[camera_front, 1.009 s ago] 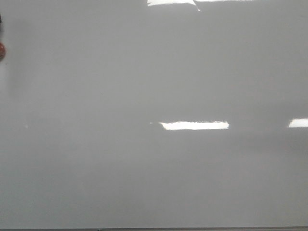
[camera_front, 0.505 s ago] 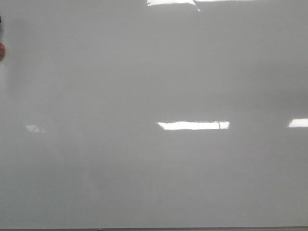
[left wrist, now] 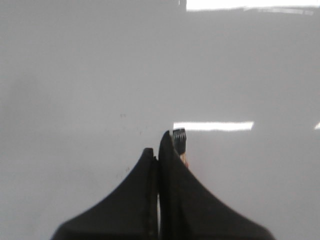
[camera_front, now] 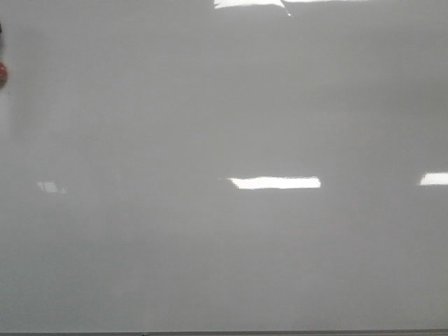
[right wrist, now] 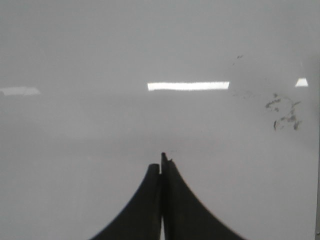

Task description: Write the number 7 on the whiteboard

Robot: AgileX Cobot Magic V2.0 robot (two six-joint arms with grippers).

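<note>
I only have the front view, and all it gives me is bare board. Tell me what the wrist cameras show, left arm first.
Observer: The left tool is shut, with its fingers pressed together over the whiteboard.
Operator: Report anything it carries.
Observer: A small dark ribbed tip pokes out beside one finger. I cannot tell what it is.
Operator: Now the right arm.
Observer: Beyond the shut right tool, its camera shows faint dark smudges on the board.
</note>
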